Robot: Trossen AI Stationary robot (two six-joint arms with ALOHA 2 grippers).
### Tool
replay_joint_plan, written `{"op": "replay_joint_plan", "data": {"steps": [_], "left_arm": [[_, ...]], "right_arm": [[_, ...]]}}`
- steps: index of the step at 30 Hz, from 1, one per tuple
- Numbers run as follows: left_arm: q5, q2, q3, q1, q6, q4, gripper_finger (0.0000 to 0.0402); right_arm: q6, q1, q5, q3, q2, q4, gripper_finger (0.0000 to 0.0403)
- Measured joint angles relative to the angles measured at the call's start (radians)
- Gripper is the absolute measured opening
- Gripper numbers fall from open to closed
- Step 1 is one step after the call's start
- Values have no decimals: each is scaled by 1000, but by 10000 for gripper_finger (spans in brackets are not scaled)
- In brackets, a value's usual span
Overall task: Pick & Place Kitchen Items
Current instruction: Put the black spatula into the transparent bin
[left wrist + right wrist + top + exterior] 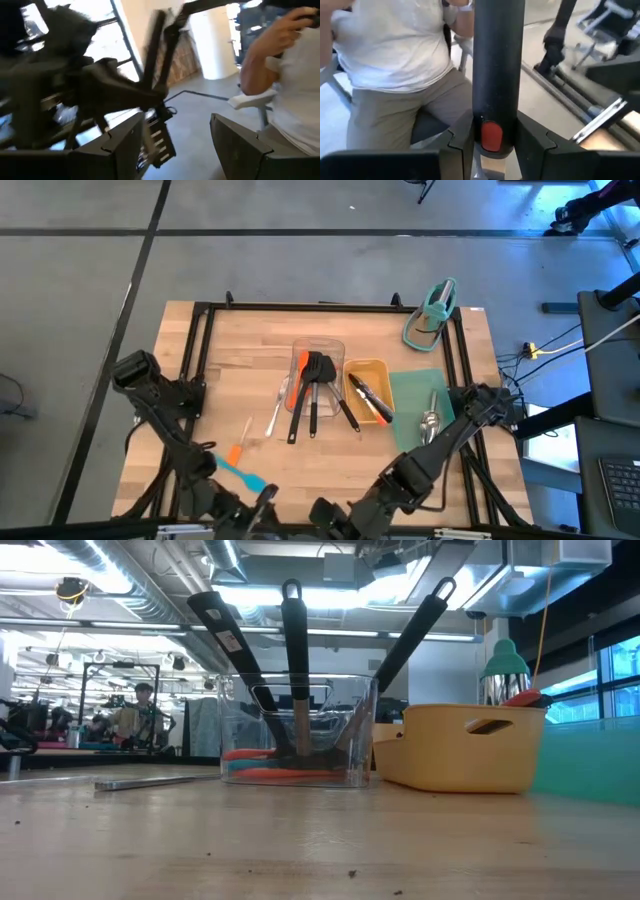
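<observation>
Wooden table (240, 380). At its near edge, the right gripper (492, 145) clenched a black-handled utensil (497, 60); the left gripper (175, 145) gaped empty. Next, probably: open the right gripper.

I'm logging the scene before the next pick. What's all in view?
Table: one, light wood.
Clear tray: one, table centre.
Black-handled utensils: three, leaning in the clear tray.
Orange spatula: one, in the clear tray.
Yellow tray: one, beside the clear tray.
Steel spoon: one, on the green mat.
Teal stand: one, far right corner.
Blue spatula and orange-handled tool: one each, near the left arm.
Person: one, white shirt, seated.
Left tool: open, empty.
Right tool: shut on a black handle.
</observation>
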Motion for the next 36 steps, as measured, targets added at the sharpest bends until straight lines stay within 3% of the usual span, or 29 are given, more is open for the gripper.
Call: {"op": "replay_joint_plan", "data": {"steps": [4, 10, 17, 19, 23, 36], "left_arm": [[-48, 0, 31, -23, 81, -12, 223], [-282, -1, 91, -89, 255, -37, 223], [-352, -1, 106, -88, 247, -64, 223], [-336, -1, 106, -85, 242, -67, 223], [-193, -1, 106, -47, 200, -64, 223], [-120, -26, 107, -22, 127, -134, 223]], "right_arm": [[15, -46, -15, 0, -1, 78, 105], [89, -133, -94, 0, 19, 111, 105], [93, -152, -158, 0, 65, 178, 105], [92, -151, -175, 0, 72, 197, 105], [90, -150, -175, 0, 80, 192, 105], [85, -151, -193, 0, 80, 147, 105]]}}
